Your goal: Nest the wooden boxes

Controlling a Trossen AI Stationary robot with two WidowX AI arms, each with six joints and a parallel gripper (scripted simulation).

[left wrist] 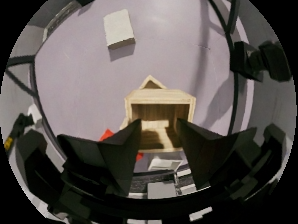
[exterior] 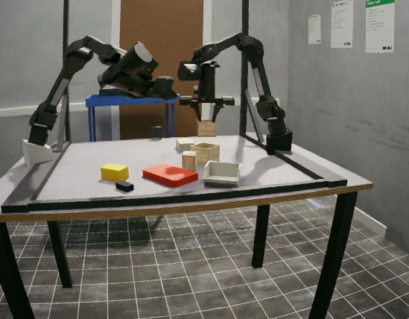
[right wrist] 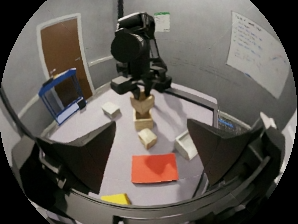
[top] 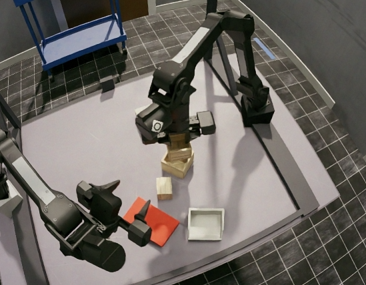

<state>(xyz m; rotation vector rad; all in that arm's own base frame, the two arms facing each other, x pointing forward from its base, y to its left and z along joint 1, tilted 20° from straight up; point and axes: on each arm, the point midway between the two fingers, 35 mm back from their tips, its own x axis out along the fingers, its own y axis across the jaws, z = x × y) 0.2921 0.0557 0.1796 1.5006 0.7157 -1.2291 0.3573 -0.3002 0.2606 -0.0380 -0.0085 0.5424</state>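
Left to right in the exterior view. My right gripper (top: 133,191) (exterior: 166,88) (right wrist: 152,123) is wide apart, nothing in it, up over the red slab (top: 159,224) (exterior: 170,174) (right wrist: 154,168). Risk there: if I swing it inward early, it could hit the other arm.

Small wooden box (top: 164,188) (exterior: 188,161) (right wrist: 147,138) is near the big wooden box (top: 174,168) (exterior: 210,154) (right wrist: 143,123); lowering off-line could knock it.

Left gripper (top: 179,134) (exterior: 206,118) (left wrist: 159,122) (right wrist: 141,95) is clamped on the middle wooden box (top: 180,154) (exterior: 206,129) (left wrist: 162,96) (right wrist: 142,104), in the air above the big one. The two look turned relative to each other, so the corners could catch on the rim and the box wedge tilted. Letting go too high could also drop it crooked.

Looks: small one is pale, blocky, striped grain; can't tell which way its opening faces. Big one is light, yellowish wood, thin walls, on the table, open side up. Middle one is browner, square-cornered, hollow, mouth toward the claw, roughly level. Whitish tray (top: 206,225) (exterior: 222,174) (right wrist: 187,145) sits apart, probably not part of the set.
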